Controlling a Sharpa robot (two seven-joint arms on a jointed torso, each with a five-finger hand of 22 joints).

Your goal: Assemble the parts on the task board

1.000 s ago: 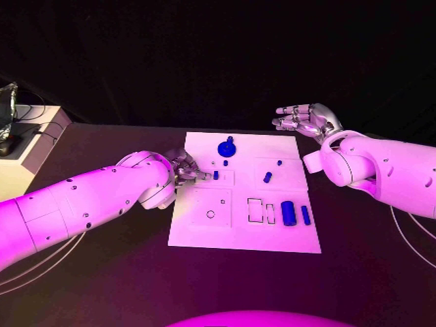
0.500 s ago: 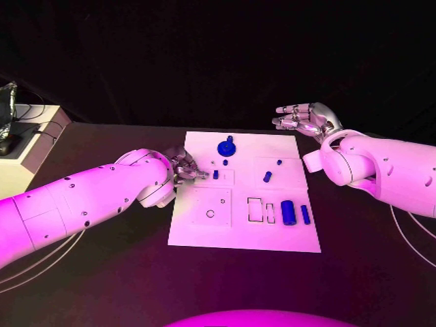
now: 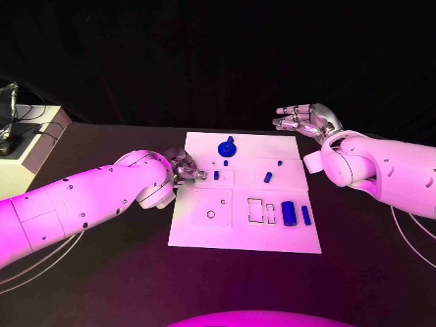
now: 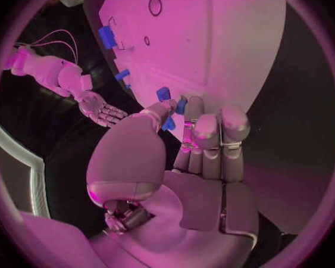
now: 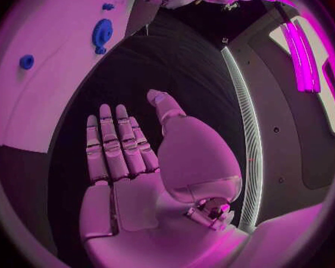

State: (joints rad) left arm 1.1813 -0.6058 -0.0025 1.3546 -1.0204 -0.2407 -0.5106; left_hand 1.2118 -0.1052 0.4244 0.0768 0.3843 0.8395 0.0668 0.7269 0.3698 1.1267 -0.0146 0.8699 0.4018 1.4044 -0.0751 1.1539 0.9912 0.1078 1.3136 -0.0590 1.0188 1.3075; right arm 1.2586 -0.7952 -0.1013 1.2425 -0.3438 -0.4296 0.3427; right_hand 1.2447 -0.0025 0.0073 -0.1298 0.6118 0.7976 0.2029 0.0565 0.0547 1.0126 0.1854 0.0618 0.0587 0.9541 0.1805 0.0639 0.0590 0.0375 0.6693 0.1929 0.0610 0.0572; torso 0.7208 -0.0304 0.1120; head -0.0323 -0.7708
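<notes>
The white task board (image 3: 240,231) lies in the middle of the table. My left hand (image 3: 186,167) sits at its left edge, fingers drawn together, tips next to a small upright blue part (image 3: 215,175). In the left wrist view blue (image 4: 163,93) shows around the thumb tip of my left hand (image 4: 200,140); a grip on the part cannot be made out. My right hand (image 3: 304,119) hangs open beyond the board's far right corner, its palm (image 5: 126,178) bare. On the board are a blue gear (image 3: 226,147), a small peg (image 3: 226,163), a slanted piece (image 3: 267,177), a thick cylinder (image 3: 288,212) and a thin bar (image 3: 306,215).
Empty outlined slots (image 3: 255,210) and a round hole (image 3: 210,214) mark the board's near half. A pale box (image 3: 22,146) with crumpled foil on it stands at the table's far left edge. Dark table surrounds the board.
</notes>
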